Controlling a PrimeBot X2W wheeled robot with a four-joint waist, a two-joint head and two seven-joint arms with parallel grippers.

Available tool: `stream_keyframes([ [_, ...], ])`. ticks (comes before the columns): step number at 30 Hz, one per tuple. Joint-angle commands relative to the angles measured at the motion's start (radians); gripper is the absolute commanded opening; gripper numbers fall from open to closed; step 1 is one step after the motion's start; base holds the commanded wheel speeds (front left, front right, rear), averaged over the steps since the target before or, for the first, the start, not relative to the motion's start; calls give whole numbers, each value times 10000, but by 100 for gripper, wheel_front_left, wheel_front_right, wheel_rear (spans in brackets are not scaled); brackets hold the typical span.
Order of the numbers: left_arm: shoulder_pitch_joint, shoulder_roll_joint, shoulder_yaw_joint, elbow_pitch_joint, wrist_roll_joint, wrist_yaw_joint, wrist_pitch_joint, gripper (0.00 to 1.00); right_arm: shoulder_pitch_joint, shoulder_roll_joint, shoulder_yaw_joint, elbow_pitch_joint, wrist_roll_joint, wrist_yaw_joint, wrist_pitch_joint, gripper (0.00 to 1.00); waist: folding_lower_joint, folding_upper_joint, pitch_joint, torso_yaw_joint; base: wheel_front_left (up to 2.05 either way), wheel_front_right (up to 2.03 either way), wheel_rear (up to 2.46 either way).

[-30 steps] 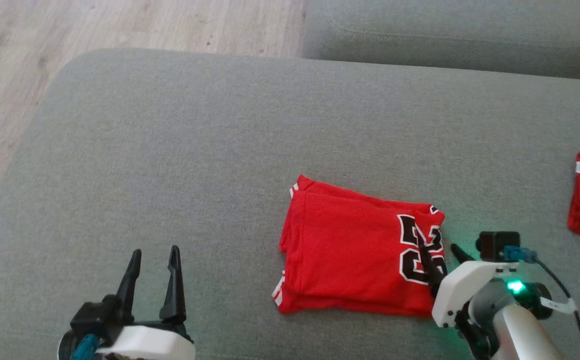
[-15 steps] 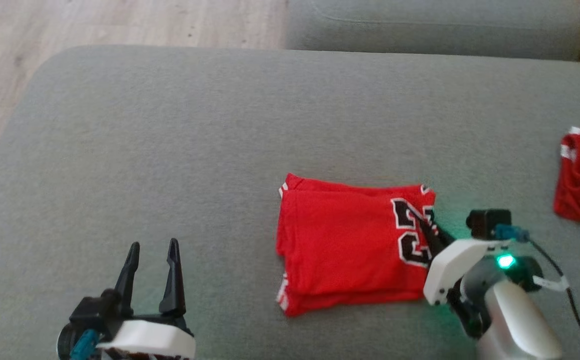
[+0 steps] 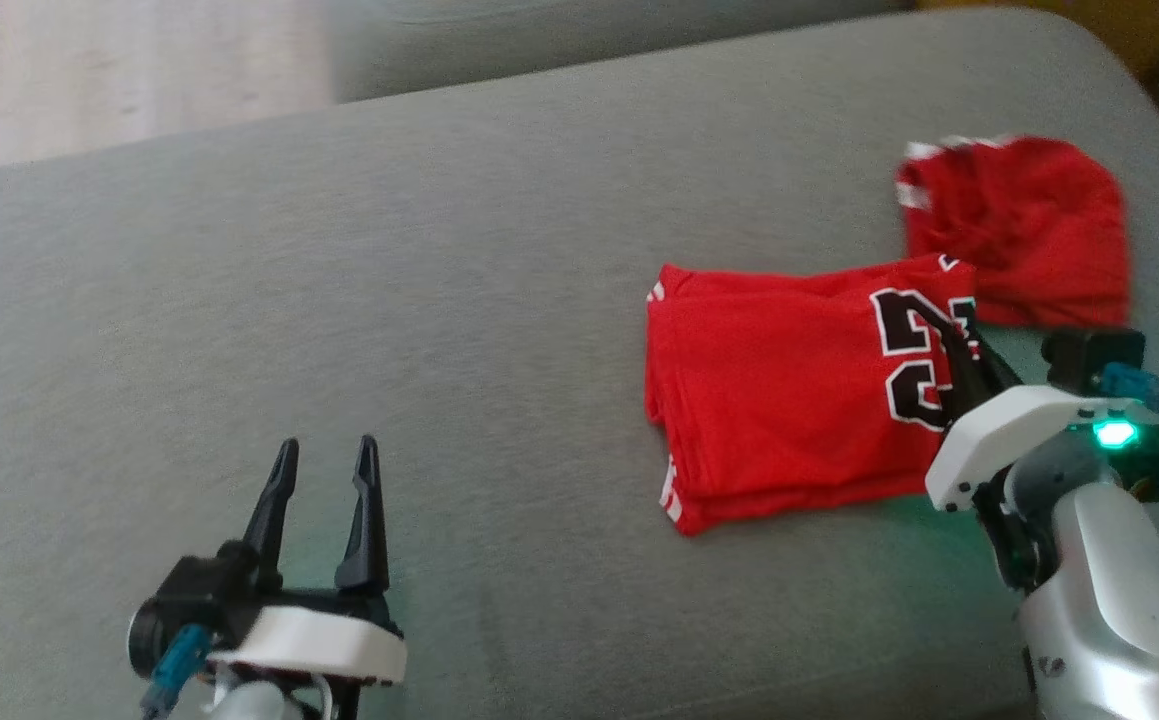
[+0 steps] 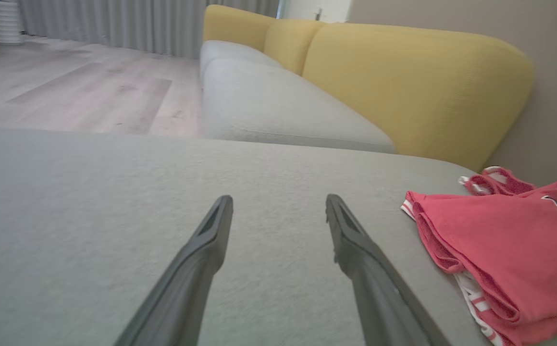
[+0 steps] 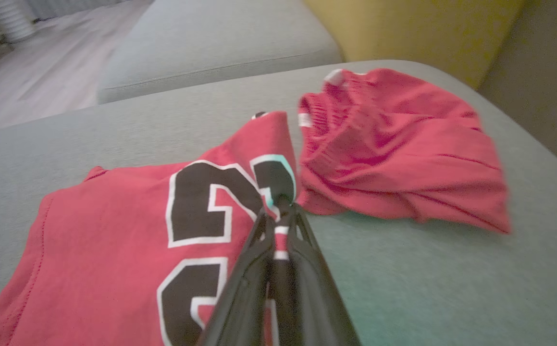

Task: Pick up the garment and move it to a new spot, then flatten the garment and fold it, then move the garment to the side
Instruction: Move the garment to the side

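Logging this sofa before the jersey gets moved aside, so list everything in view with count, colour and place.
folded jersey: one, red with black-and-white numerals, near cushion, right of middle
crumpled garment: one, red, at the jersey's far right corner
near cushion: one, grey, under both garments
far seat: one, grey, beyond it
backrests: at least two, yellow, behind the far seat
floor: one, pale wood, left of the far seat
left gripper: one, dark, open above bare cushion
right gripper: one, dark, shut on the jersey's right edge
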Motion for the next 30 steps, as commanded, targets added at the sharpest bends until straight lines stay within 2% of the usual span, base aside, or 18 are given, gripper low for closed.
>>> stream_keyframes([
  [1, -584, 152, 327, -349, 119, 14, -53, 100, -523, -63, 158, -461, -43, 65, 0, 0, 0, 0, 384, -1017, 0, 0, 0],
  [4, -796, 236, 276, -382, 199, 2, 53, 100, -563, -19, 24, -697, 5, 65, -9, 0, 0, 0, 622, -1798, 0, 0, 0],
  [6, -891, 256, 231, -391, 229, -15, 108, 100, -560, 17, -15, -737, 33, 65, -46, 0, 0, 0, 687, -2046, 0, 0, 0],
  [13, -1027, 313, 127, -397, 270, -29, 227, 100, -544, 152, -10, -779, 22, 65, -160, 0, 0, 0, 740, -2374, 0, 0, 0],
  [22, -945, 232, 71, -271, 158, -30, 208, 100, -1334, 72, 332, -743, -33, 65, -125, 0, 0, 0, 402, -1552, 0, 0, 0],
  [30, -734, -36, 59, -6, 16, -110, 57, 100, -2380, -494, 90, -7, 196, 65, 328, 0, 0, 0, 24, -397, 0, 0, 0],
])
